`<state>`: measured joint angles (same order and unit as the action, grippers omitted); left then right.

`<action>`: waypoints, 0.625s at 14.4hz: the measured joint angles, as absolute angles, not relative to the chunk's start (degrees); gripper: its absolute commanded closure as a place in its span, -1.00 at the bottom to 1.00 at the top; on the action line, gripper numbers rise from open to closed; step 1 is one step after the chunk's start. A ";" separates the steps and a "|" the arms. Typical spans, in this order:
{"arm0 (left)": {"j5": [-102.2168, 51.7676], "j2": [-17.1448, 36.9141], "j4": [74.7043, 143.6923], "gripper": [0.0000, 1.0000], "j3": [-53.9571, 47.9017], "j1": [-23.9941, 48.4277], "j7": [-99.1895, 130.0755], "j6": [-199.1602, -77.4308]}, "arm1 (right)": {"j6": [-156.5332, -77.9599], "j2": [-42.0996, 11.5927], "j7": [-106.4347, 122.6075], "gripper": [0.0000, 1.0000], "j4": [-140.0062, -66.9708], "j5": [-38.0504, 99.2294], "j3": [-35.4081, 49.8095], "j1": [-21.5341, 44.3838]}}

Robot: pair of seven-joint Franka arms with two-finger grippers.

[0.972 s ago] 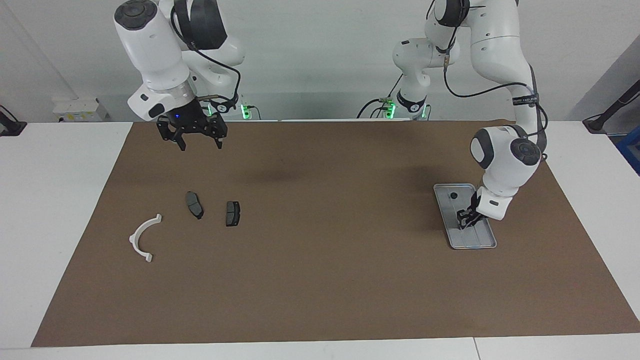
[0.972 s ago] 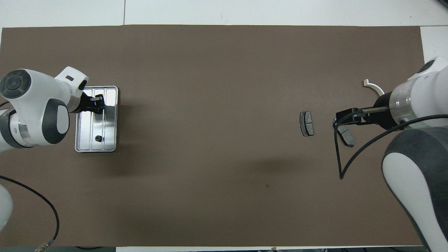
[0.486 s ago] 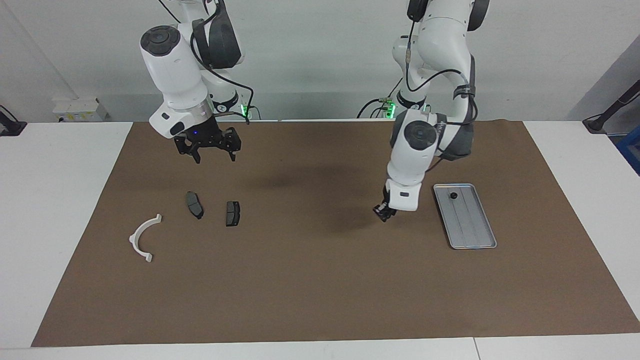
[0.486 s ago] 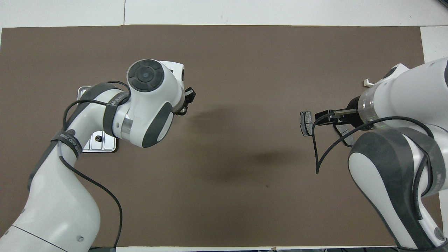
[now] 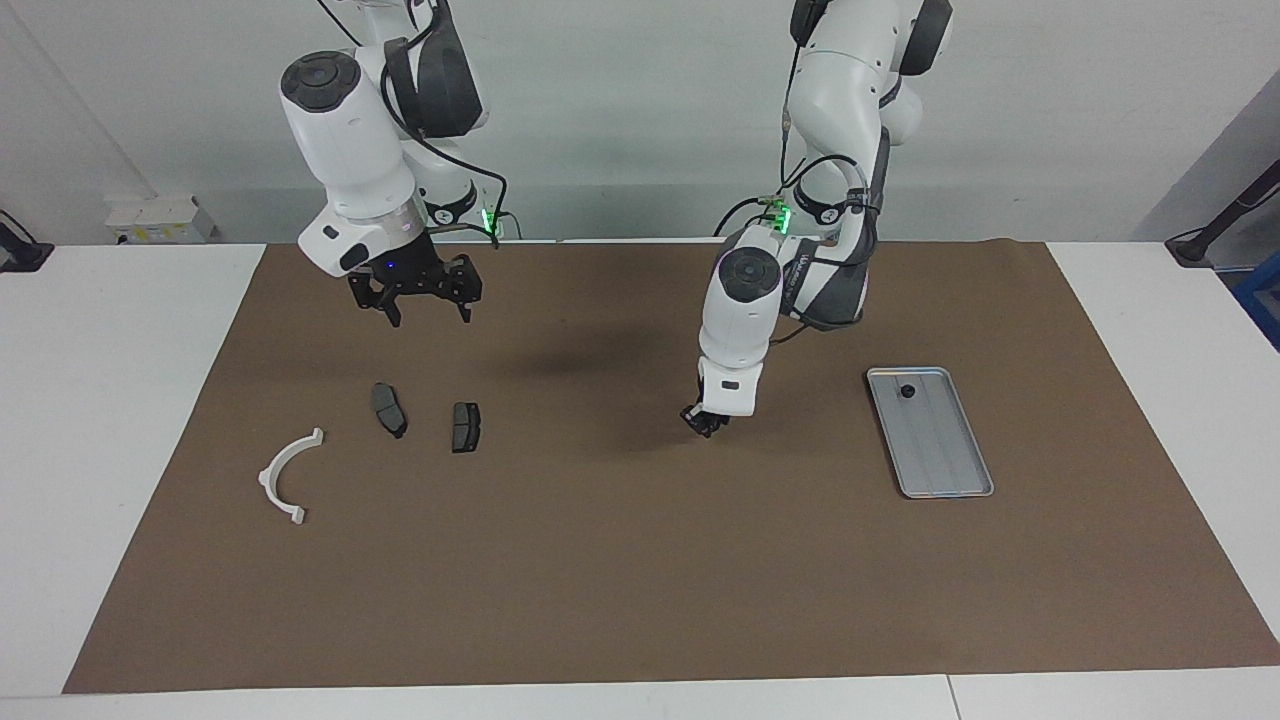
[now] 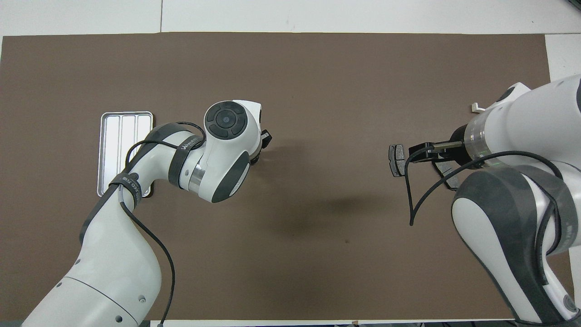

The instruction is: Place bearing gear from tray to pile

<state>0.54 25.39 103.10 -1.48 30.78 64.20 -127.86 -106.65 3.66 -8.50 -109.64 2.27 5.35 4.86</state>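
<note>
My left gripper hangs low over the middle of the brown mat, shut on a small dark part, the bearing gear, mostly hidden by its fingers. The silver tray lies toward the left arm's end, and a small black part rests in its end nearer the robots. The pile lies toward the right arm's end: a white half-ring and two dark pads. My right gripper waits open in the air, over the mat just short of the pads.
The brown mat covers most of the white table. In the overhead view the left arm crosses the tray's near corner, and the right arm covers most of the half-ring and part of one pad.
My left gripper moved out of the tray and travelled toward the pile, now over the mat's middle. The right gripper shifted slightly toward the middle, then held still.
</note>
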 measured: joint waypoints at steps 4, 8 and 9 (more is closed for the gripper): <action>0.62 25.24 104.13 -1.00 -1.41 31.13 64.20 -128.92 | -106.75 3.65 -10.24 -1.00 -109.65 2.28 5.40 5.31; 0.88 24.11 104.23 -1.00 -0.77 30.68 61.79 -125.47 | -108.04 2.88 -17.67 -1.00 -109.76 2.29 5.48 8.55; 0.94 22.51 105.09 -1.00 -0.45 29.37 58.39 -124.46 | -108.61 2.42 -19.69 -1.00 -109.80 2.29 5.49 9.23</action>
<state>0.94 22.51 105.09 -0.45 29.37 58.39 -124.46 -108.61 2.42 -19.69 -109.80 2.29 5.49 9.23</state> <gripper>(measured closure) 0.141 0.000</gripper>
